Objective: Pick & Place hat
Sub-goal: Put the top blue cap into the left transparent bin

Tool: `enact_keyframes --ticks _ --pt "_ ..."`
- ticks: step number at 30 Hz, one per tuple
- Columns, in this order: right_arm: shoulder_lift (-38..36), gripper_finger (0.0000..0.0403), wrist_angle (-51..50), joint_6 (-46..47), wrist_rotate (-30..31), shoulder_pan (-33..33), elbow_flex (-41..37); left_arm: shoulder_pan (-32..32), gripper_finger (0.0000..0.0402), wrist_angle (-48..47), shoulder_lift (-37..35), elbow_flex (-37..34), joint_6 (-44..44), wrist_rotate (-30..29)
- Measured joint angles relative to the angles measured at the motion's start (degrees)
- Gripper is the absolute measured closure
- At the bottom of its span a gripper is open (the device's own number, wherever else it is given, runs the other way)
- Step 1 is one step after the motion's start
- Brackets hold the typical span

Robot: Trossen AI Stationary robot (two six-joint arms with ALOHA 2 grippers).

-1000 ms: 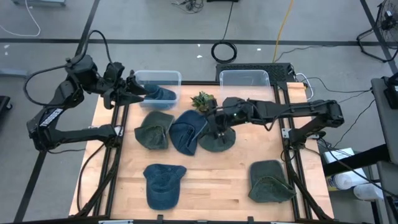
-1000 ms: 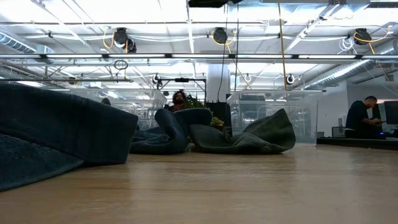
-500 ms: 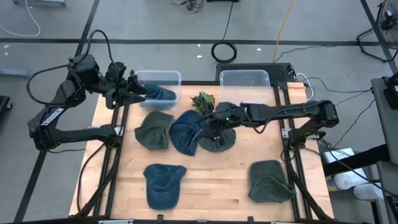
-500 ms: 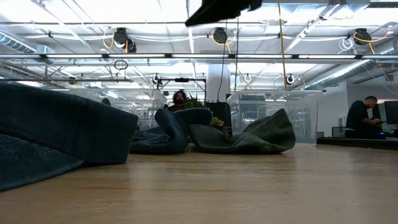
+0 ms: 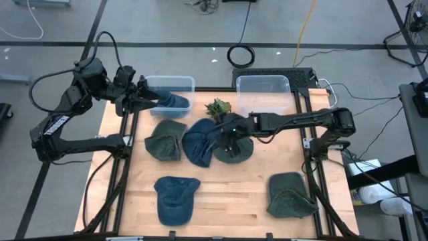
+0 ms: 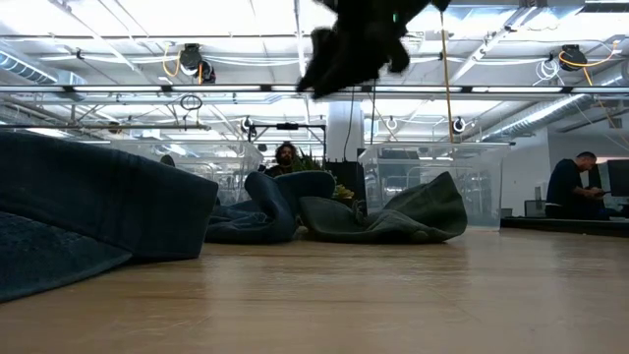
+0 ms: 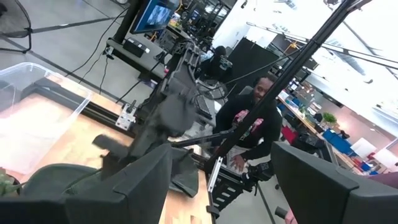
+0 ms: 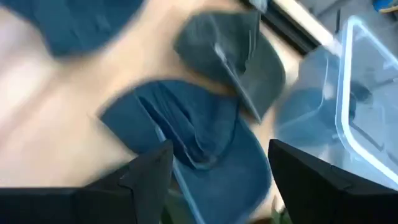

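right gripper (image 5: 224, 131): fingers spread, empty, above the blue hat (image 5: 200, 140)
right arm: stretched low across the table
left gripper (image 5: 148, 98): fingers spread, empty, at the left bin (image 5: 187, 82)

We see a pale wooden desk (image 5: 231, 194) with light grain. On it lie a blue denim hat (image 5: 175, 199) at the front, a dark olive-green hat (image 5: 290, 195) beside it, another olive-green hat (image 5: 164, 140), a dark blue hat (image 5: 200, 141) and a dark grey-green hat (image 5: 235, 148). A blue hat (image 5: 172, 102) sits in a clear bin (image 5: 186, 83); the second clear bin (image 5: 263, 92) shows mostly pale wood. Both arms are black.
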Motion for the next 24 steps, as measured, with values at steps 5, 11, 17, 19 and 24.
enact_keyframes --ticks 5,11,17,19,24 --pt "2.95 0.0151 -0.99 -2.45 1.31 -0.31 -0.07 0.00 0.0117 0.00 0.00 0.00 -0.44 -0.25" --pt "5.58 0.0151 -1.21 -2.05 2.44 -0.70 -0.09 0.04 0.0117 0.00 0.00 0.00 -0.59 -0.83" --pt "7.84 0.0151 -1.86 -4.80 6.14 -1.99 -0.12 0.02 0.0117 0.00 0.00 0.00 -0.59 -0.90" --pt "8.43 0.0151 -1.59 -4.98 6.04 -2.62 -0.13 0.02 0.0117 0.00 0.00 0.00 -0.70 -0.90" --pt "9.49 0.0151 -1.59 -5.92 5.85 -3.93 -0.13 0.04 0.0117 -0.02 0.00 0.00 -0.95 -0.90"
